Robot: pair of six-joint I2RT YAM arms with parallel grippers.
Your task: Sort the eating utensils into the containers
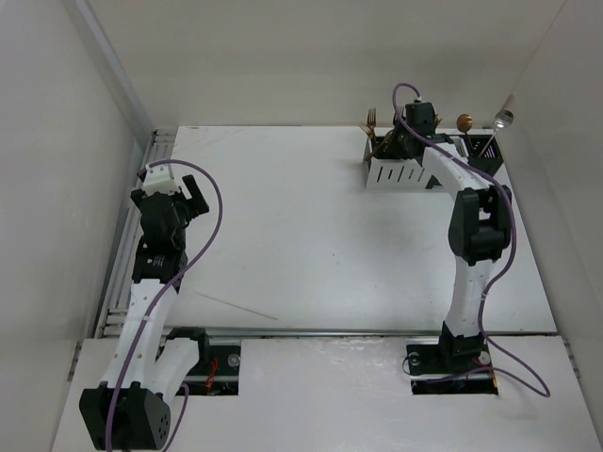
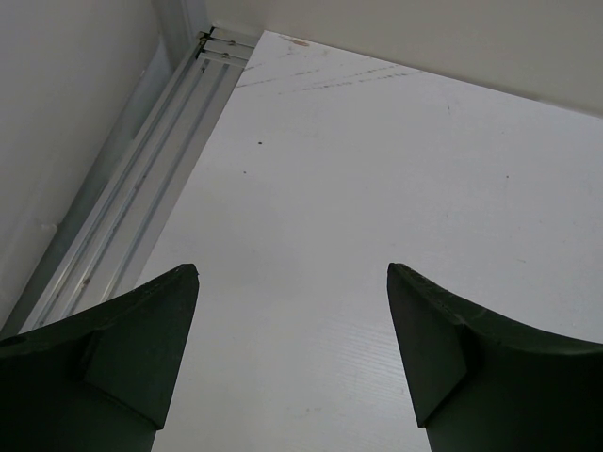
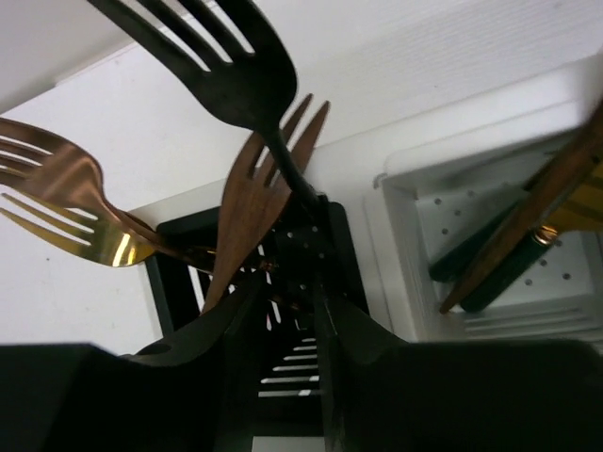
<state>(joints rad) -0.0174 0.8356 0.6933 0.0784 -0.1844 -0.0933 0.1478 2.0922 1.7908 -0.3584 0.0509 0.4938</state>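
Note:
The containers (image 1: 396,171) stand in a row at the table's far right. Several eating utensils stick up from them, among them forks (image 1: 370,118), a copper spoon (image 1: 464,121) and a silver spoon (image 1: 503,118). My right gripper (image 1: 402,141) hovers over the row. In the right wrist view it (image 3: 287,301) hangs above a black box (image 3: 170,273). A black fork (image 3: 226,56), a copper fork (image 3: 250,198) and a gold fork (image 3: 66,198) stand in that box. The jaws are narrowly apart with nothing between them. My left gripper (image 1: 193,202) (image 2: 292,273) is open over bare table at the left.
A white box (image 3: 405,245) beside the black one holds dark-handled utensils (image 3: 490,264). An aluminium rail (image 2: 141,188) runs along the table's left edge. White walls enclose the table on three sides. A thin faint line (image 1: 236,306) lies near the table's front.

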